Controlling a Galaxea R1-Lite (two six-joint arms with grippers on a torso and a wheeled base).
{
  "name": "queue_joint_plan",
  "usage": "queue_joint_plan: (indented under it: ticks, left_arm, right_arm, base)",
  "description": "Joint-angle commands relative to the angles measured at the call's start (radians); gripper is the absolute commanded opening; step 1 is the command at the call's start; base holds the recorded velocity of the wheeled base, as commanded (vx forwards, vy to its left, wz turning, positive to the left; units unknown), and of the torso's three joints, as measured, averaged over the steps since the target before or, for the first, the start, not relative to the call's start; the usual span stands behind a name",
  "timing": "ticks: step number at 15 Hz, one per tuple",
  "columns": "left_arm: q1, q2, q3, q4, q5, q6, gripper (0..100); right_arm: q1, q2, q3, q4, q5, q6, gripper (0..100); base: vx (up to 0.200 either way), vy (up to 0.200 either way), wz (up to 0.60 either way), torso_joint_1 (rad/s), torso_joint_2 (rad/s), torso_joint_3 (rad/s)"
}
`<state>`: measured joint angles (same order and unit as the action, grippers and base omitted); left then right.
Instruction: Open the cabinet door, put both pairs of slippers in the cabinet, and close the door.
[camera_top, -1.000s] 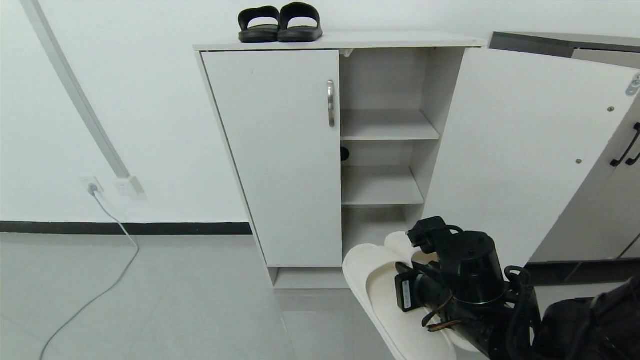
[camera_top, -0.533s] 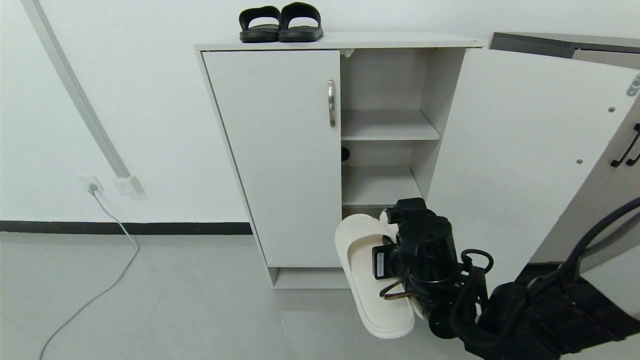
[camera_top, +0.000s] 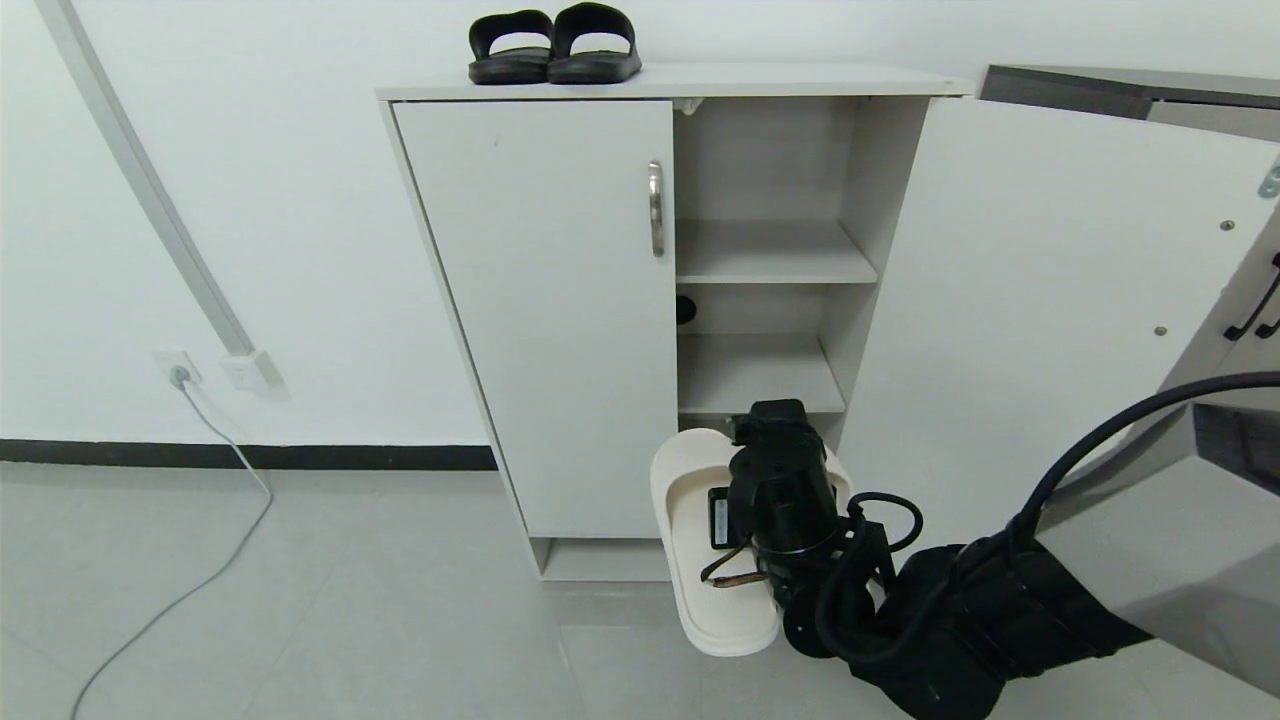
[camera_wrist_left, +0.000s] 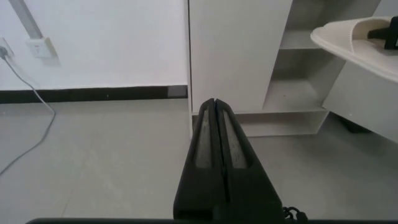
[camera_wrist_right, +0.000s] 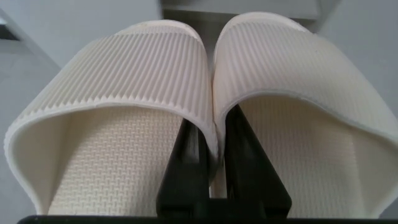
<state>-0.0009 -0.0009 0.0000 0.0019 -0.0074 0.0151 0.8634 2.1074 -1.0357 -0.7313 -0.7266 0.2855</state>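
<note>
Right wrist view showed the right gripper clamped on the touching inner edges of the white slippers. In the head view's lower centre, the pair lay lengthwise toward the cabinet, toes at the mouth of its bottom compartment, beside the open door. The black slippers sat on top. The left gripper, fingers pressed together, hung farther off.
</note>
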Motion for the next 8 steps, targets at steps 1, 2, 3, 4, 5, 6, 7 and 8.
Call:
queue_joint_plan:
  ticks: [1,2,3,4,5,6,7,8]
  left_arm:
    - [-0.001,0.002,0.000,0.000,0.000,-0.001,0]
    - [-0.001,0.002,0.000,0.000,0.000,-0.001,0]
    - [-0.002,0.002,0.000,0.000,0.000,-0.003,0]
    - [-0.001,0.002,0.000,0.000,0.000,-0.003,0]
    - [-0.001,0.001,0.000,0.000,0.000,-0.003,0]
    - [-0.001,0.001,0.000,0.000,0.000,-0.003,0]
    - [-0.001,0.002,0.000,0.000,0.000,-0.003,0]
    - [-0.001,0.002,0.000,0.000,0.000,-0.003,0]
  right_arm:
    - [0.002,0.016,-0.007,0.000,-0.002,0.000,0]
    - [0.000,0.017,-0.007,-0.002,-0.002,0.001,0]
    - [0.000,0.019,-0.007,-0.002,-0.002,0.001,0]
    - [-0.001,0.036,-0.012,-0.007,-0.002,0.001,0]
    - [-0.001,0.046,-0.020,-0.013,-0.001,0.000,0]
    - [-0.001,0.062,-0.043,-0.013,-0.001,-0.003,0]
    - [-0.001,0.075,-0.064,-0.013,-0.001,-0.005,0]
    - [0.002,0.097,-0.090,-0.013,-0.001,-0.006,0]
  base:
    - [0.000,-0.200,0.00,0.007,0.00,0.002]
    - [0.000,0.000,0.00,0.000,0.00,0.000]
    - [0.000,0.000,0.00,0.000,0.00,0.000]
    - [0.000,0.000,0.00,0.000,0.00,0.000]
    - [0.000,0.000,0.00,0.000,0.00,0.000]
    - [0.000,0.000,0.00,0.000,0.00,0.000]
    - [0.000,0.000,0.00,0.000,0.00,0.000]
    - [0.000,0.000,0.00,0.000,0.00,0.000]
